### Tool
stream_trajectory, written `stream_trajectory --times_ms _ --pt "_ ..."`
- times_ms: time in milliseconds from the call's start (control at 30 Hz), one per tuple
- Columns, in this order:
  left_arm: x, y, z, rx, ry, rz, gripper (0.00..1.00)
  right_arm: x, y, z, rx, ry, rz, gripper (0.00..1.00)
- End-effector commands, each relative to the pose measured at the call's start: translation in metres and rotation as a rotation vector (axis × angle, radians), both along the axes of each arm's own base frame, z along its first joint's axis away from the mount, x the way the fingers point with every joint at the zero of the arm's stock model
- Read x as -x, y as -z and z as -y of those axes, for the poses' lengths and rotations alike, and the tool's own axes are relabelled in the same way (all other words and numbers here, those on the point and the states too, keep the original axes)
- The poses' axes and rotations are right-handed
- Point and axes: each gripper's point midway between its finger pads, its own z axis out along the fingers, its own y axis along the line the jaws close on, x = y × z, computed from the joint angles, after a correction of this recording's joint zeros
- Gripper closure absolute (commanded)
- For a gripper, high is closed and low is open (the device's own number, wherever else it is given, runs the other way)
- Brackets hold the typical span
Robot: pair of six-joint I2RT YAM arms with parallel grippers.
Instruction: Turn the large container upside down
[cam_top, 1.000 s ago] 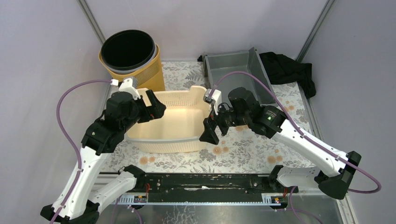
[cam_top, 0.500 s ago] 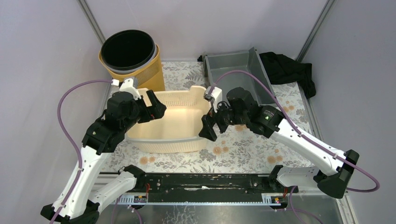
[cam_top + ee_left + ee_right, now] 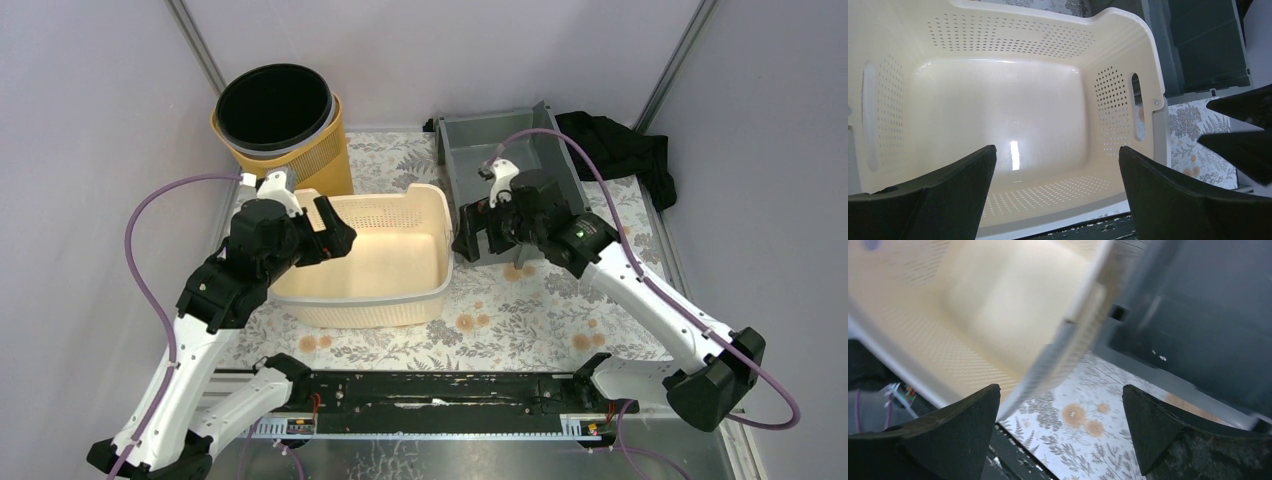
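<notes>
Obs., left to right: left gripper (image 3: 338, 232) sits over the left rim of the large container (image 3: 360, 312), jaws spread wide, nothing held. From the left wrist view I cannot tell whether a finger touches the wall. A yellow bucket (image 3: 322, 160) stands just behind that corner. The container, a cream perforated basket, rests upright and empty on the floral table (image 3: 520, 320) between the two arms. Right gripper (image 3: 478, 238) hangs just off the right rim, apart from it, jaws also wide and empty. The grey bin (image 3: 500, 135) lies close behind it. Judgement: neither side is gripped yet, so the flip has not begun. To do it well, each gripper should pinch its rim near the handle slots. Both arms should then lift together before rotating, rolling the container toward the near edge. The bucket and bin crowd the far side.
</notes>
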Motion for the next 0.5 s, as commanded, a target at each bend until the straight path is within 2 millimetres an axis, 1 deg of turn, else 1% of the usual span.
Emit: stream_trajectory --times_ms 0,133,300,400,467 --pt "0.001 0.001 -0.001 -0.005 0.007 0.012 0.00 -0.035 0.021 0.031 0.010 0.212 -0.044 0.01" --pt "0.001 0.003 -0.001 -0.008 0.007 0.010 0.00 -0.044 0.047 0.045 0.046 0.276 -0.097 0.01" --pt "0.000 0.003 -0.001 -0.012 0.007 0.009 0.00 -0.052 0.072 0.054 0.097 0.331 -0.118 0.01" --pt "0.000 0.005 -0.001 -0.012 0.009 0.007 0.00 -0.061 0.075 0.057 0.120 0.359 -0.099 0.01" --pt "0.000 0.005 0.000 -0.010 0.011 0.006 0.00 -0.064 0.069 0.056 0.115 0.353 -0.079 0.01"
